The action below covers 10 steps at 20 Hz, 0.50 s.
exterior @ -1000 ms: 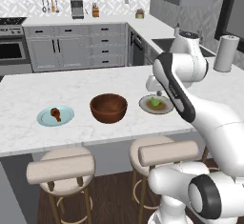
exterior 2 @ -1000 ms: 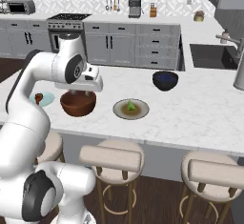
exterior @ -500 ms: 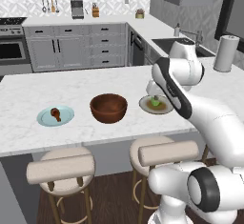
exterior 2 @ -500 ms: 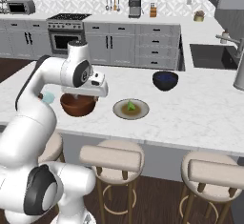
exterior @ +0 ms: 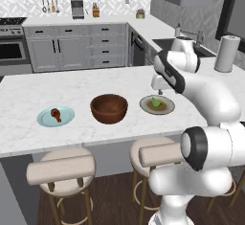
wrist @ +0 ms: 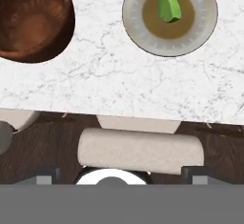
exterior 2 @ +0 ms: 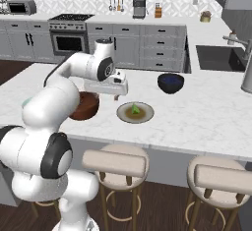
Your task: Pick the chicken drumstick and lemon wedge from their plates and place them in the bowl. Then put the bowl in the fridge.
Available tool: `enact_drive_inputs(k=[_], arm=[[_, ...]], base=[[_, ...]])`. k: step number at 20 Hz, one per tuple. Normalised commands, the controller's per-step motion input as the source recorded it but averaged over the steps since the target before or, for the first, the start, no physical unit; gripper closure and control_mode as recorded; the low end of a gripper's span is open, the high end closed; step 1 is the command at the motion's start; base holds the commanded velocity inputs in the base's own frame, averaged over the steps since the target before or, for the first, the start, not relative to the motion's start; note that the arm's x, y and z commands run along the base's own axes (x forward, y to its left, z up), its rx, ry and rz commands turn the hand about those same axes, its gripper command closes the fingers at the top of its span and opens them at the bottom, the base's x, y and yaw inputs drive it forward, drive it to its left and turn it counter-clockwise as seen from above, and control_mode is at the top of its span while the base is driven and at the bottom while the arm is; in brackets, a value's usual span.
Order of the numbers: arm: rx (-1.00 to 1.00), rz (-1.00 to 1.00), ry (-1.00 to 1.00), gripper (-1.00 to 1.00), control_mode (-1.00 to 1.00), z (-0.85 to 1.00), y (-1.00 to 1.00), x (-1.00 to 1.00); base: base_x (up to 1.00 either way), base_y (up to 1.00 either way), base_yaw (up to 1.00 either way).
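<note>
Jaws' state cannot be told. Lemon wedge [wrist: 168, 4] lies on the beige plate [wrist: 205, 30] ahead of the jaws, bowl [wrist: 33, 20] alongside; an off-centre descent risks knocking the wedge off

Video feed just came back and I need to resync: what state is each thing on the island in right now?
chicken drumstick: lying on the blue-green plate, not picked.
lemon wedge: lying on the beige plate, not picked.
bowl: upright on the counter between the two plates, empty.
dark blue bowl: upright on the counter behind the beige plate.
gripper: above the counter near the beige plate, holding nothing; jaw opening unclear.
</note>
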Motion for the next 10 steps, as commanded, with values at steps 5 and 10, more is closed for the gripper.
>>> enact_drive_inputs(k=[5,10], arm=[[0.0,0.0,0.21,-1.0,-1.0,-0.02,-0.36,0.85],[0.0,0.0,0.22,-1.0,-1.0,-0.11,-0.14,0.69]], base=[[0.0,0.0,0.0],[0.0,0.0,0.0]])
